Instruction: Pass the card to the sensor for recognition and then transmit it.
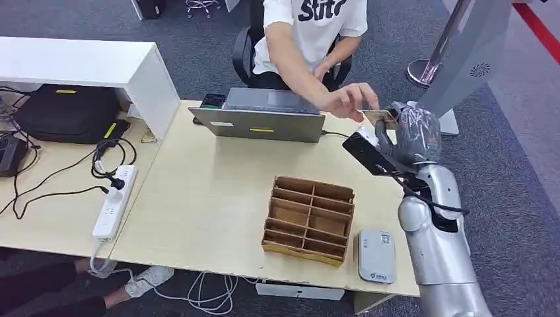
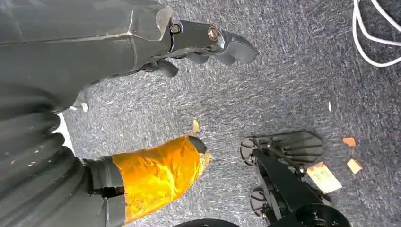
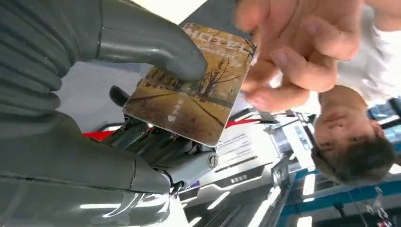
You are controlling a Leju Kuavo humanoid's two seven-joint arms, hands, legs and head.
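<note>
Laptop (image 1: 259,119), wooden organiser (image 1: 308,219), power strip (image 1: 115,201)

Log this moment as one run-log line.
stage: handover | right hand: holds card | person's hand: at card | left hand: hanging, holds nothing | sensor: on table

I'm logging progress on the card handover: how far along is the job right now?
At a handover, though how far along the whole job is can't be told. The right hand is raised past the table's far edge, pinching the card under its thumb. A person's hand has hold of the card's other end, so the handover is under way. The sensor lies untouched on the table; whether scanning happened can't be told, so neither can what is left after this handover.
</note>
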